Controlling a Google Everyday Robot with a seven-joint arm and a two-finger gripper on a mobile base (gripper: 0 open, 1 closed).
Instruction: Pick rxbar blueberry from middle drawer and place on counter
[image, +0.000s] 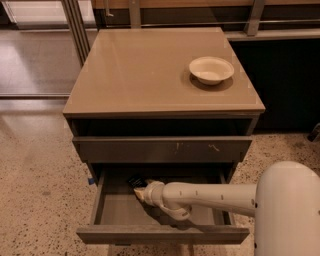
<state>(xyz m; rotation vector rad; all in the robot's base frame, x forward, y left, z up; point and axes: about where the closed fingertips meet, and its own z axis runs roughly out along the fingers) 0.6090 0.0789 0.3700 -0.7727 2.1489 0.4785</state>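
The rxbar blueberry (135, 180) is a small dark wrapper held in my gripper's fingers, just above the floor of the open middle drawer (120, 212). My gripper (140, 193) reaches into the drawer from the right on a white arm. Its tan tip holds the bar. The arm hides part of the drawer floor. The tan counter (145, 70) is the cabinet's top, above the drawers.
A white bowl (211, 69) stands on the counter's back right. The drawer above (162, 149), with small white scratches, is slightly open and overhangs the middle drawer's back. My white arm housing (287, 210) fills the lower right. Speckled floor (40, 190) lies to the left.
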